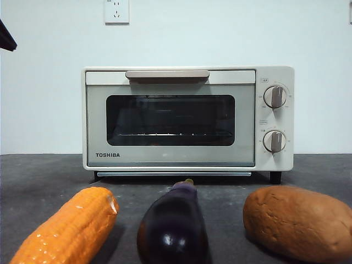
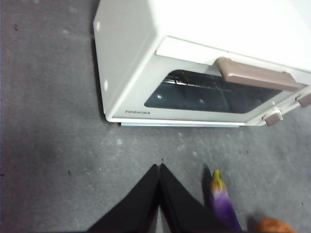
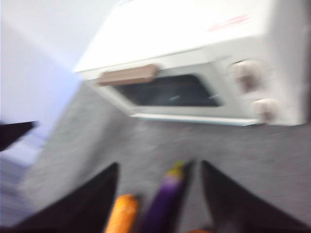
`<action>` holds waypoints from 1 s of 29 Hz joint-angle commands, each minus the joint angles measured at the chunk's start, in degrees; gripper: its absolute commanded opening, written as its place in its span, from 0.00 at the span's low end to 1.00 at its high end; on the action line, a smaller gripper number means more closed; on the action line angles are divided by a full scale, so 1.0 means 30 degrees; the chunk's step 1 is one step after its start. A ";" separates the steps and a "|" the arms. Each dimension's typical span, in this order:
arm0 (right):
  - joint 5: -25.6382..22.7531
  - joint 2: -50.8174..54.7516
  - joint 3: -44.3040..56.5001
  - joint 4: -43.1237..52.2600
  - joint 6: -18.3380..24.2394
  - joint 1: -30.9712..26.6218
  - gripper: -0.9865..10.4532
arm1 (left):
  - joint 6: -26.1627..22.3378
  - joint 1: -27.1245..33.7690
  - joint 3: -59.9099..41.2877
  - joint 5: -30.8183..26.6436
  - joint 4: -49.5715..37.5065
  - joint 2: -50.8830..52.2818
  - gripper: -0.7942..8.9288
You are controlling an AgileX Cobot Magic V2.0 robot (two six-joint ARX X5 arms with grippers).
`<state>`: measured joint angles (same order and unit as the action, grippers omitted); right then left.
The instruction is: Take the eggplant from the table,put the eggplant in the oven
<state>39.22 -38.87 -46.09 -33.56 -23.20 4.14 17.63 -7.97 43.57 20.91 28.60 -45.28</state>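
You have nothing done yet: the eggplant (image 1: 173, 225) lies on the tabletop (image 1: 44, 176) before the closed oven (image 1: 187, 118) (corn (image 1: 69, 228) beside it), the right end effector (image 3: 160, 184) spread above it, the left end effector (image 2: 159, 167) clenched empty.

Glossy dark purple eggplant (image 1: 173, 226) lying on grey desk (image 1: 44, 176), stem toward oven (image 1: 187, 118). Cream oven behind it, glass door shut.
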 commanded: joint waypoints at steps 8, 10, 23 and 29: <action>0.0124 -0.3621 -0.0291 0.2732 -0.2994 0.5333 0.44 | -0.0546 -0.0517 0.0393 0.0044 -0.0117 -0.0255 0.09; -0.1778 -0.4626 -0.0342 0.2929 -0.3126 0.7206 0.44 | -0.0583 -0.0517 0.0393 0.0044 -0.0102 -0.0255 0.09; -1.1621 -1.4163 -0.4983 -0.1362 -0.3242 1.4921 0.44 | -0.0670 -0.0517 0.0393 0.0044 -0.0036 -0.0255 0.09; -1.2029 -1.8775 -0.5909 -0.0656 -0.4182 1.5715 0.44 | -0.0889 -0.0517 0.0393 0.0036 0.0058 -0.0255 0.09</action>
<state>3.36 -94.65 -62.65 -35.99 -34.59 50.46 15.86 -9.41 43.57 20.95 29.12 -45.69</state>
